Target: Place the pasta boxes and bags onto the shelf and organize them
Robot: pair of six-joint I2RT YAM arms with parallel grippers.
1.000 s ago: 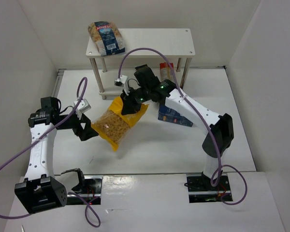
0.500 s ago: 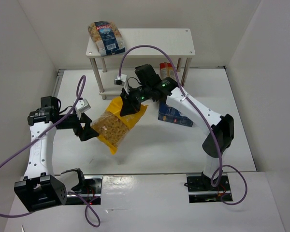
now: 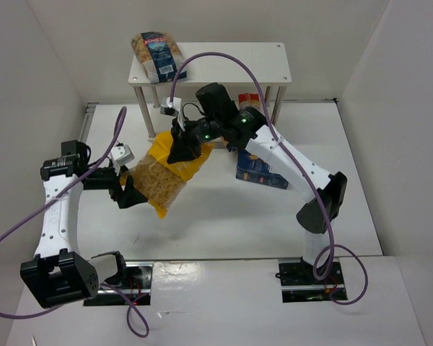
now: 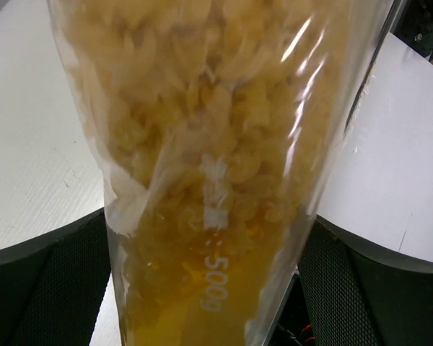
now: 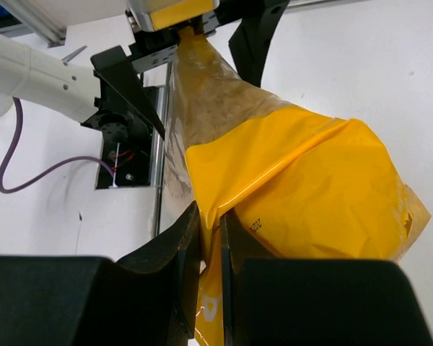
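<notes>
1. The yellow bag [image 3: 161, 179] hangs tilted above the desk [image 3: 224, 216], at 6 o'clock from the left legs of the shelf [image 3: 238, 61]. Its heavy, pasta-filled end droops toward 7 o'clock.
2. Your right fingers [image 5: 175, 274] are clenched on only a thin fold of the yellow top film. That film looks slick and the load heavy, so a fast swing could let it slide out or tear.
3. Your left fingers [image 4: 47, 288] stand released, one on either side of the bag's lower end. If you lift it clear of them, the bottom will likely swing. If you squeeze hard, you may crush pasta.
4. The clear bag [image 3: 157, 56] fills the top board's 9 o'clock end. If you come in low, you could clip the board edge or shove that bag off.
5. The dark-blue box [image 3: 261, 173] lies at 3 o'clock of the yellow bag, beneath your right arm. A dipped elbow could knock it.
</notes>
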